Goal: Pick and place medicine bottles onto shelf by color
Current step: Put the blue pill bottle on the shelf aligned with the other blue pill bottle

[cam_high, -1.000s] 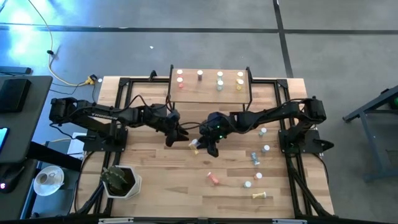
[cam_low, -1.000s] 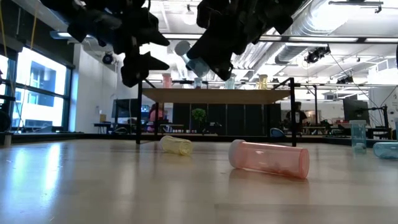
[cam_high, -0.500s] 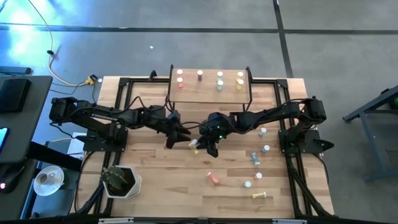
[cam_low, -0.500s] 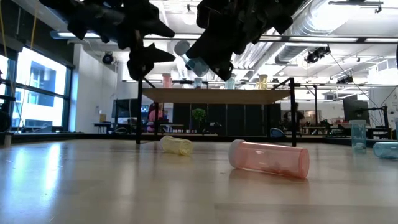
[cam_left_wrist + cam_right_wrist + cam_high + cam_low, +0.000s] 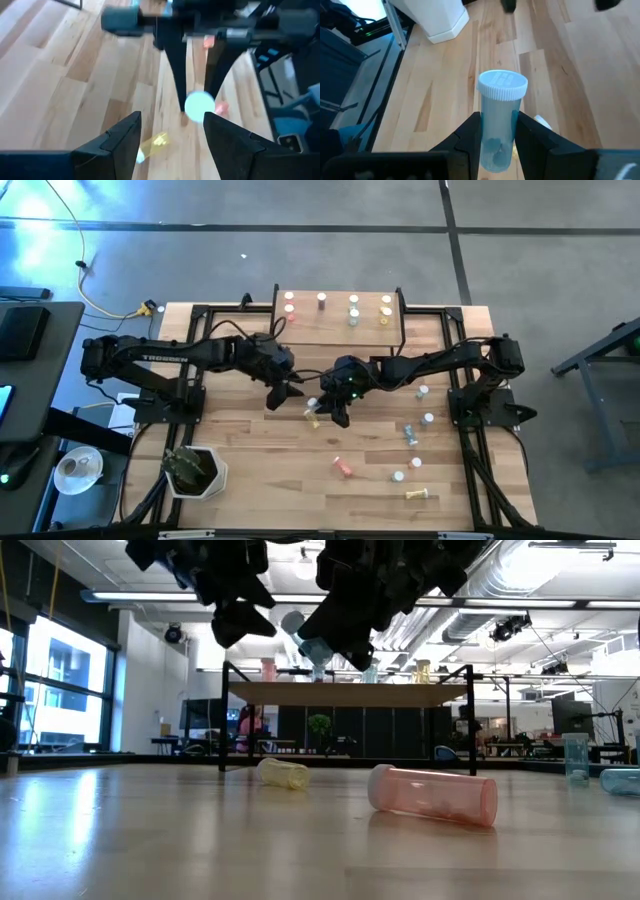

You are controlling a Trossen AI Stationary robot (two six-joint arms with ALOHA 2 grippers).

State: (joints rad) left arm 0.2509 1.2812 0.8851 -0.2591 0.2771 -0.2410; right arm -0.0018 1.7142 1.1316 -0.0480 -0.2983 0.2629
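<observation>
Your left tool [image 5: 290, 391] has risen, fingers apart and empty; your right tool [image 5: 496, 131] clamps the pale-blue white-capped medicine bottle [image 5: 499, 120] above mid-bench, near the light-wood shelf [image 5: 335, 330]

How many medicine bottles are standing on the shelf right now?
7 bottles on the shelf, seen from above: two at its left end, one left of centre, two right of centre, two at the right end. None looks hidden.
</observation>
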